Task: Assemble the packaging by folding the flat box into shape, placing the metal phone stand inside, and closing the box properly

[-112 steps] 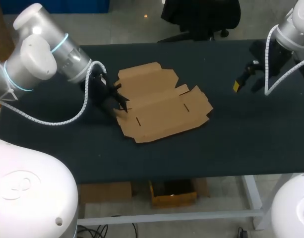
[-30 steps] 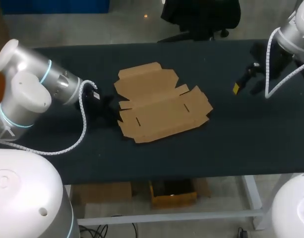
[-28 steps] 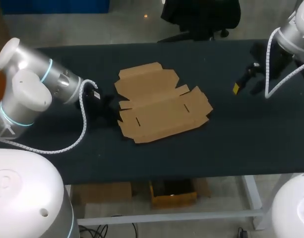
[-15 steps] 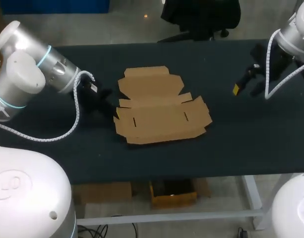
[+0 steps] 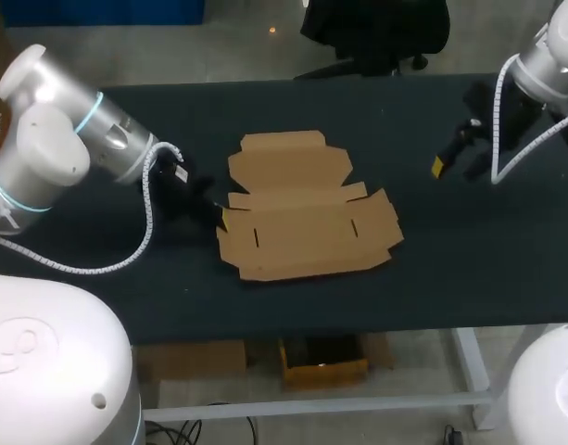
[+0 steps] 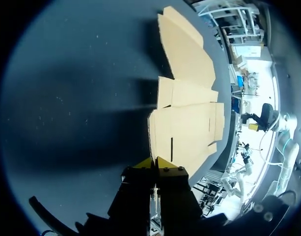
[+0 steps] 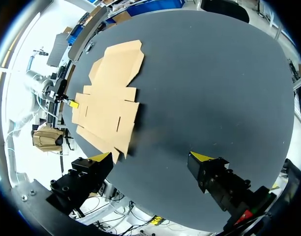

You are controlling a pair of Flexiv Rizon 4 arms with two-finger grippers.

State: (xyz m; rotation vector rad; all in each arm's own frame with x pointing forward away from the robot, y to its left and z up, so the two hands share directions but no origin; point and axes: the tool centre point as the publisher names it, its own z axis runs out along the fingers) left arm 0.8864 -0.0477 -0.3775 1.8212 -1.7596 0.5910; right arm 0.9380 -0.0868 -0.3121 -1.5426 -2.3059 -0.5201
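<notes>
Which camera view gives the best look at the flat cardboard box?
The head view: it shows the flat box from above, whole, with its flaps and slots plain to see. The left wrist view shows it close but at a steep slant. The right wrist view shows it whole but far off.

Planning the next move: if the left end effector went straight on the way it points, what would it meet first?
The flat cardboard box, whose near edge lies right ahead of the left end effector; whether they already touch is unclear.
</notes>
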